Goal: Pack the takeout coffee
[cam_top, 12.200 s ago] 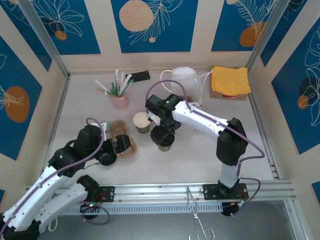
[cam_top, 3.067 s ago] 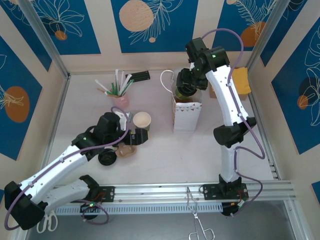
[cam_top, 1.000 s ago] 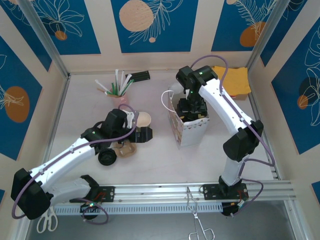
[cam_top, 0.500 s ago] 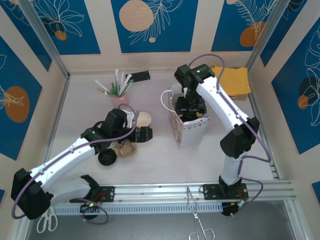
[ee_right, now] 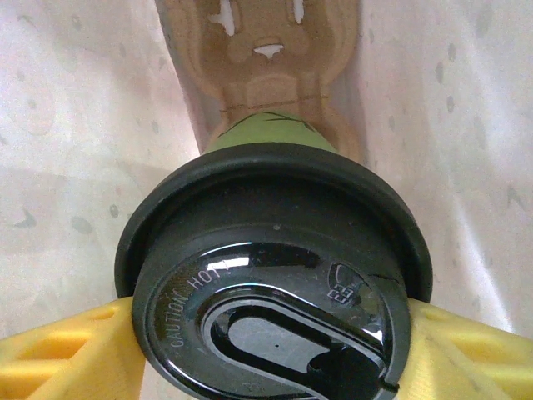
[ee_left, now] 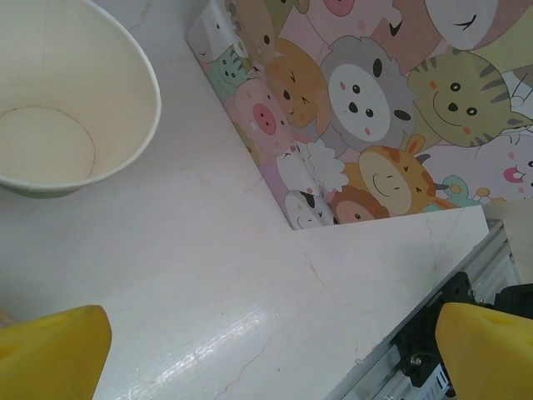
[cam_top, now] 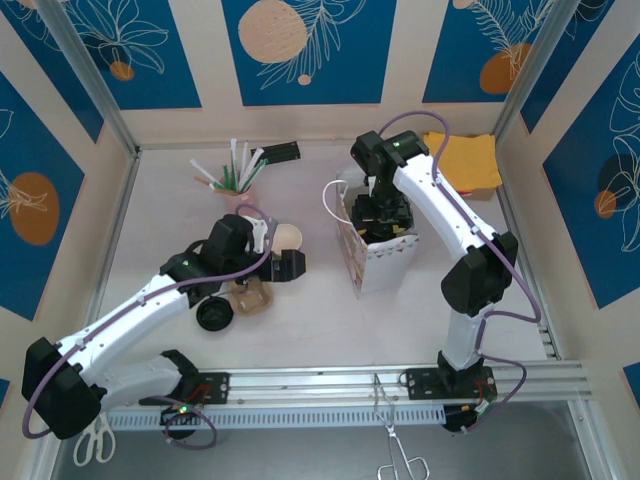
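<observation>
A green takeout coffee cup with a black lid (ee_right: pixel 275 308) sits low inside the white paper bag (cam_top: pixel 378 262). My right gripper (cam_top: pixel 380 213) reaches down into the bag and is shut on the cup, its yellow fingers (ee_right: pixel 67 350) pressing both sides of the lid. A brown cardboard carrier (ee_right: pixel 266 50) lies below the cup in the bag. My left gripper (cam_top: pixel 286 267) stands open over bare table, just in front of an empty lidless cup (cam_top: pixel 289 237). In the left wrist view that cup (ee_left: pixel 50 125) is at upper left and the bag's cartoon-animal side (ee_left: pixel 375 125) at upper right.
A loose black lid (cam_top: pixel 212 316) and a second cardboard carrier (cam_top: pixel 250 295) lie under the left arm. At the back stand a pink cup of straws (cam_top: pixel 240 195) and a yellow cloth (cam_top: pixel 462 160). Metal tongs (cam_top: pixel 400 465) lie beyond the front rail.
The right arm's elbow has shifted slightly left while its gripper stays in the bag with the cup. The left arm has hardly moved.
</observation>
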`<action>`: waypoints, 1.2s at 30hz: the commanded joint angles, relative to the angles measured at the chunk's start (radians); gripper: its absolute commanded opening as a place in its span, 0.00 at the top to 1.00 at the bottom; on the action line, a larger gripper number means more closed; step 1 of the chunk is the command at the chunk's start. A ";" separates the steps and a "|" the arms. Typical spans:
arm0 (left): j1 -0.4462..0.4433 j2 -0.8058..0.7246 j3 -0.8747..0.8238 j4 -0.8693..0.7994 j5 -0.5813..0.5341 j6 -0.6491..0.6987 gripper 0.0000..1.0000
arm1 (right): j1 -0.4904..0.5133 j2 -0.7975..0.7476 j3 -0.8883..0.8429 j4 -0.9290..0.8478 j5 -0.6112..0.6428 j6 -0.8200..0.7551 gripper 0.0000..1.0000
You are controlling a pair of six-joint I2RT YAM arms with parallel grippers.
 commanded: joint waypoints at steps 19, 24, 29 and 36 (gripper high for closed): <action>-0.010 -0.030 0.029 -0.012 -0.051 0.003 0.00 | -0.008 -0.022 -0.035 0.008 -0.040 -0.014 0.31; -0.011 -0.030 0.025 -0.013 -0.046 -0.001 0.00 | -0.006 -0.031 -0.041 0.007 -0.049 -0.013 0.31; -0.011 -0.036 0.019 -0.012 -0.043 -0.005 0.00 | 0.002 -0.043 -0.065 0.013 -0.051 -0.004 0.31; -0.010 -0.053 0.008 -0.015 -0.048 -0.010 0.00 | 0.006 -0.059 -0.102 0.029 -0.048 0.000 0.31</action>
